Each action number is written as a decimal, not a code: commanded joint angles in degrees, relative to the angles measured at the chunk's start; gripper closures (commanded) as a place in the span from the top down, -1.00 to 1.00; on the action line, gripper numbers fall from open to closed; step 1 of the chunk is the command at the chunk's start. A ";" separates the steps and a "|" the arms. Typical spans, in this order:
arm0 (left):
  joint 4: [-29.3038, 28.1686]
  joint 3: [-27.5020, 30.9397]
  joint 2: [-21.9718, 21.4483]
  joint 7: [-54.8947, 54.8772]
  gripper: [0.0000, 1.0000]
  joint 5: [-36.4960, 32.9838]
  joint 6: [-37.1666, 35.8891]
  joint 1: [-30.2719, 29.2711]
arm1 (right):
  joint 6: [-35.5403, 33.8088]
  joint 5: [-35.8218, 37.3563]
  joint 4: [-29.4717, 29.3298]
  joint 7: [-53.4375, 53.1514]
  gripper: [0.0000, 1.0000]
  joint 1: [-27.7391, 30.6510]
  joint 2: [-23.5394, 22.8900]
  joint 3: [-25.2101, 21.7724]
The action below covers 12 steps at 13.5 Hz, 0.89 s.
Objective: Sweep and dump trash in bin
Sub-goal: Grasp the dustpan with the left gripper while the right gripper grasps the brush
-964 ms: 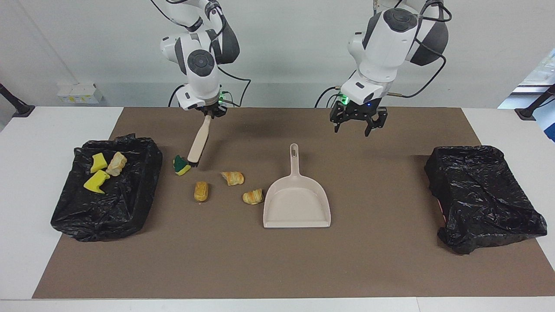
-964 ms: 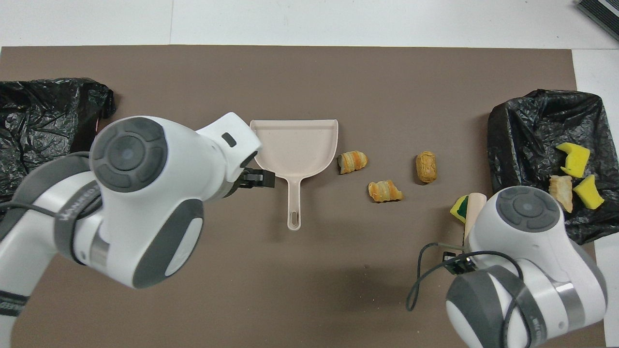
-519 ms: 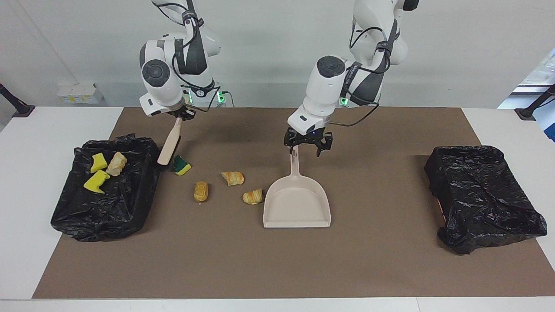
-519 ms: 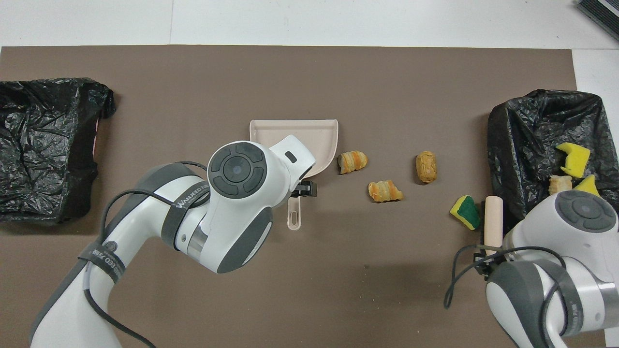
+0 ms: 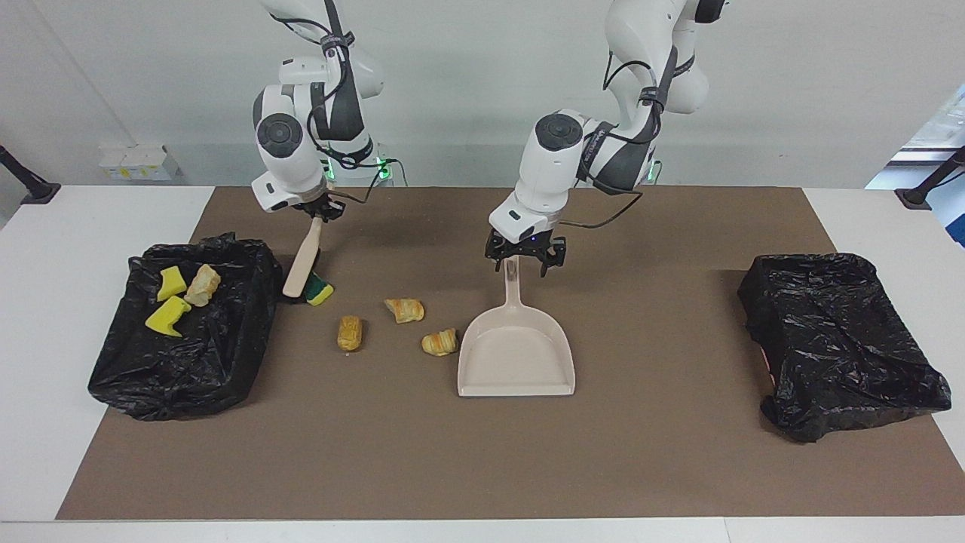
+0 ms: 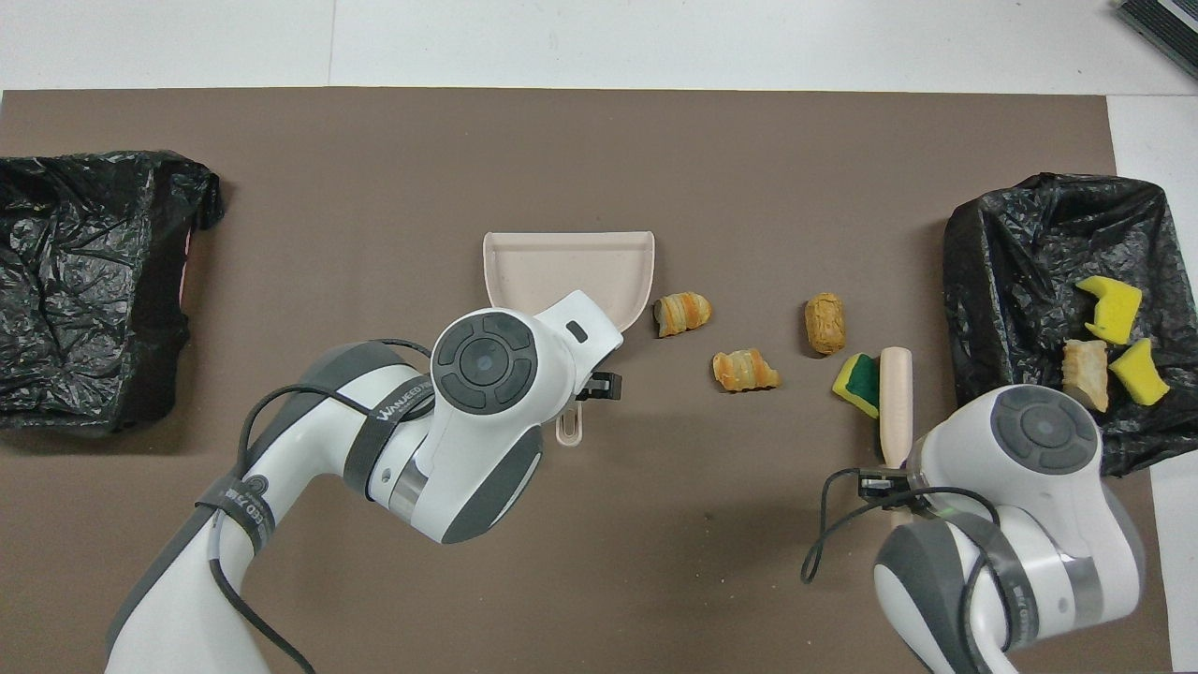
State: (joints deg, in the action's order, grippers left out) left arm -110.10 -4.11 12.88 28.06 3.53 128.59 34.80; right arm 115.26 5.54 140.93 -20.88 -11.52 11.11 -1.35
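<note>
1. White counter [image 5: 68, 317] with brown mat [image 5: 482, 452]; plain pale wall at the robots' end.
2. Bins: black-lined bin [image 5: 185, 332] at the right arm's end holds two yellow sponge pieces [image 5: 170, 298] and one bread lump [image 5: 202, 284]; second lined bin [image 5: 840, 343] at the left arm's end, contents not visible.
3. Trash on the mat: green-and-yellow sponge [image 5: 320, 290] touching the brush head; three bread lumps [image 5: 404, 310] between it and the dustpan [image 5: 516, 354], the nearest just beside the pan's side wall.
4. Right gripper [image 5: 318, 213]: fingers pinching the brush [image 5: 301, 262] by its handle top, brush tilted.
5. Left gripper [image 5: 517, 255]: fingers spread above the dustpan handle, not yet pinching.
6. Handling note: the left arm should likely close squarely on the handle and brace the pan; the mouth faces away from the robots, so it needs turning toward the scraps before sweeping.
7. Change from half a second earlier: brush has moved against the sponge, nudging it toward the lumps; left gripper slightly lower above the handle.
</note>
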 commanded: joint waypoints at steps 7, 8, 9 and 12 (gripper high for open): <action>-0.39 1.21 5.04 0.07 0.93 -0.45 5.80 4.31 | -8.52 -11.43 -16.80 1.36 -1.00 -9.57 -9.00 0.04; -0.20 1.21 5.13 0.07 0.68 -0.45 5.53 4.14 | -11.43 -10.39 -19.18 1.45 -1.00 -9.49 -9.00 0.03; -0.20 1.21 5.05 0.07 0.53 -0.54 5.44 3.87 | -13.20 -9.59 -20.86 1.72 -1.00 -9.22 -9.00 -0.05; -0.03 1.56 4.52 0.16 0.44 -0.71 3.86 3.61 | -15.50 -5.64 -23.86 3.47 -1.00 -8.52 -8.39 -0.49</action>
State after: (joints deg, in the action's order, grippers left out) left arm -110.47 -2.98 18.12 28.02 3.38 133.95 38.30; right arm 101.74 -2.11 119.68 -20.10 -21.07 3.09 -1.72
